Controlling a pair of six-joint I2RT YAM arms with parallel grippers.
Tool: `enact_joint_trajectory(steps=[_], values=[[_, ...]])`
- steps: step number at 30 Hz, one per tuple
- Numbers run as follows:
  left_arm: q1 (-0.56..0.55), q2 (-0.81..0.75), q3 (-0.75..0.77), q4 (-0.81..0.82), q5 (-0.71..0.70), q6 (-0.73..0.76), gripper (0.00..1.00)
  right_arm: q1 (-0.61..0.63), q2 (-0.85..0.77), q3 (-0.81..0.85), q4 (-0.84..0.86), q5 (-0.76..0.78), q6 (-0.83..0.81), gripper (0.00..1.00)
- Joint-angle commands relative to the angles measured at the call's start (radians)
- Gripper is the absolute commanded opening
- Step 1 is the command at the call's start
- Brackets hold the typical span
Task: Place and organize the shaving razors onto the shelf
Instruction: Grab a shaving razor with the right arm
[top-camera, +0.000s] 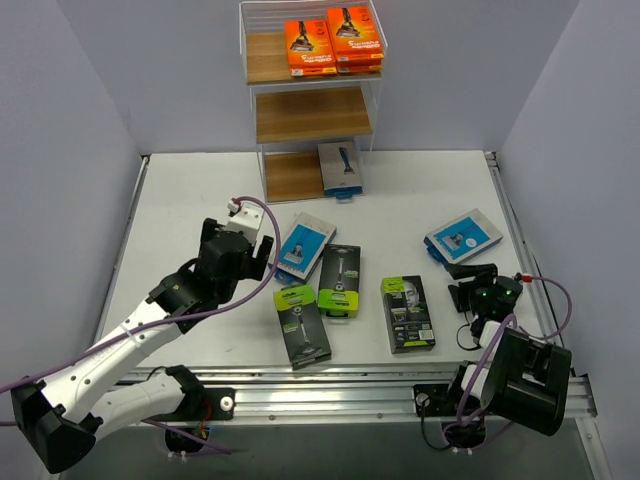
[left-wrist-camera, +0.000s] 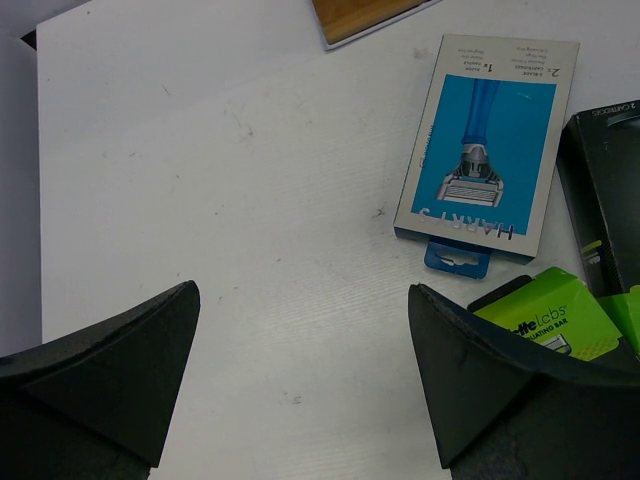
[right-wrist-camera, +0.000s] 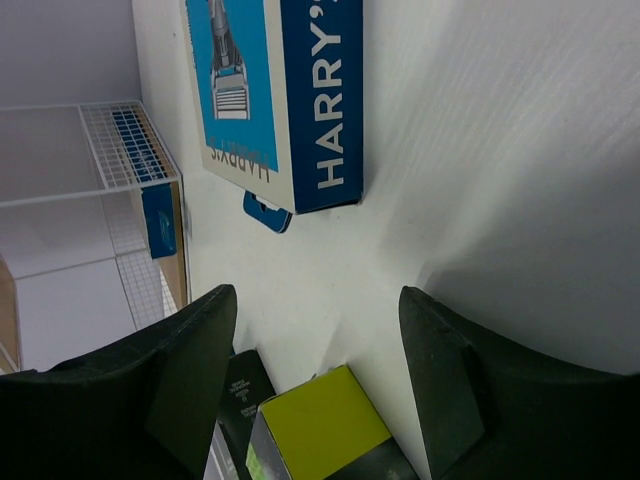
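Orange razor packs (top-camera: 333, 42) sit on the shelf (top-camera: 312, 118) up on its top tier, with a blue pack (top-camera: 340, 168) on the bottom board. The others lie scattered on the table (top-camera: 180, 200). The left fingers (left-wrist-camera: 110, 370) are spread wide and empty, and the right fingers (right-wrist-camera: 470, 400) are partly spread, gripping nothing.

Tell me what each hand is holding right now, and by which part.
Nothing is held. The left hand is open over bare table near a blue razor pack; the right hand is also open and grips no pack.
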Motion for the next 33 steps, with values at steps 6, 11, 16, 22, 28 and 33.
enact_joint_trajectory(steps=[6, 11, 16, 22, 28, 33], values=[[-0.003, -0.015, 0.050, 0.004, 0.021, -0.003, 0.94, 0.096, 0.147, 0.069, 0.183, 0.129, 0.105, 0.57], [-0.005, -0.013, 0.048, 0.006, 0.024, -0.003, 0.94, 0.137, 0.266, 0.081, 0.307, 0.149, 0.139, 0.53], [-0.005, -0.006, 0.050, 0.006, 0.035, -0.003, 0.94, 0.151, 0.297, 0.092, 0.315, 0.183, 0.142, 0.48], [-0.005, -0.007, 0.051, 0.006, 0.046, -0.003, 0.94, 0.167, 0.341, 0.132, 0.309, 0.219, 0.148, 0.45], [-0.005, -0.004, 0.051, 0.007, 0.052, -0.001, 0.94, 0.197, 0.443, 0.150, 0.399, 0.238, 0.186, 0.37], [-0.005, -0.004, 0.050, 0.010, 0.061, -0.001, 0.94, 0.233, 0.503, 0.160, 0.455, 0.256, 0.212, 0.34]])
